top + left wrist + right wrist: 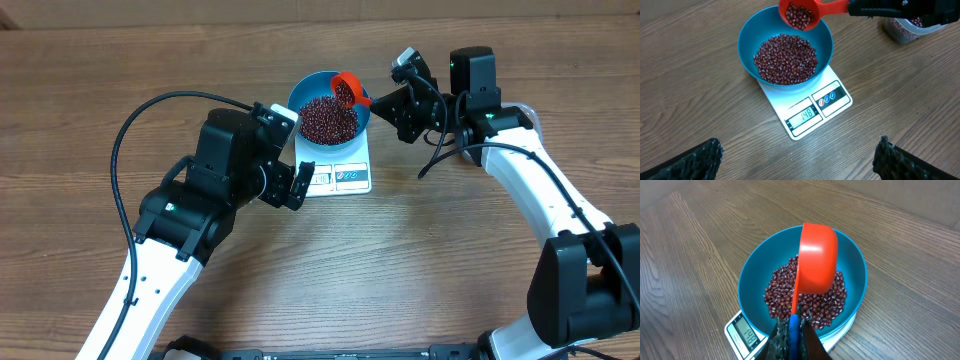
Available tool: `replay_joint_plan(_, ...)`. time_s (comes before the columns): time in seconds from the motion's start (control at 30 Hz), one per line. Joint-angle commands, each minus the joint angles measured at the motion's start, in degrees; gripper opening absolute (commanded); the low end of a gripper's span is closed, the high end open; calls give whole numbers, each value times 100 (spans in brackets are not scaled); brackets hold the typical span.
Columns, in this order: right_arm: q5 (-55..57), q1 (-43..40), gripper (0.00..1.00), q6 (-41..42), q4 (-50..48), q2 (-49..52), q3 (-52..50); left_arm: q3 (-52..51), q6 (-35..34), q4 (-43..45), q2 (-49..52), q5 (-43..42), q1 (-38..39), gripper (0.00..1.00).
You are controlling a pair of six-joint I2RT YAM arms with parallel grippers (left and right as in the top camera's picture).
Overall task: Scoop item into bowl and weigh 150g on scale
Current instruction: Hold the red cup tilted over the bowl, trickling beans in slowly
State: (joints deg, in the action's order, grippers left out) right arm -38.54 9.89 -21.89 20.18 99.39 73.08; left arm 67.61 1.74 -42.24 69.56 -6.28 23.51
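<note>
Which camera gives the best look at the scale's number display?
The left wrist view: the display lies in the open, large and facing the camera, with readable digits. Overhead it is tiny, its digits too small to read. The right wrist view shows it skewed at the frame's lower left, next to the bowl.

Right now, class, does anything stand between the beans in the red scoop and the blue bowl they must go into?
Nothing visible does. The right gripper holds the scoop tilted over the rim of the bowl. The bowl sits open-topped on the scale, with only beans inside. The left gripper stands open, apart from it.
</note>
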Motion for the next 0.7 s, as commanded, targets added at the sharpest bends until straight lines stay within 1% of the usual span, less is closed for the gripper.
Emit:
replay_joint_plan(0.0,-2,17,4,-98,-20,59,162,-2,107,2,50,-79,-24,100)
replay_joint_plan(0.2,0,17,4,-116,26,59,162,-2,107,2,50,-79,-24,100)
replay_joint_plan(0.3,208,17,4,-199,-50,61,162,-2,107,2,50,-79,-24,100)
replay_joint_plan(0.37,90,22,4,-201,-42,59,162,-2,107,2,50,-79,-24,100)
replay_joint_plan(0.47,315,28,4,-219,2,61,157,-2,107,2,50,-79,-24,100)
replay_joint_plan(0.67,181,28,4,-197,4,61,157,-2,107,2,50,-79,-24,100)
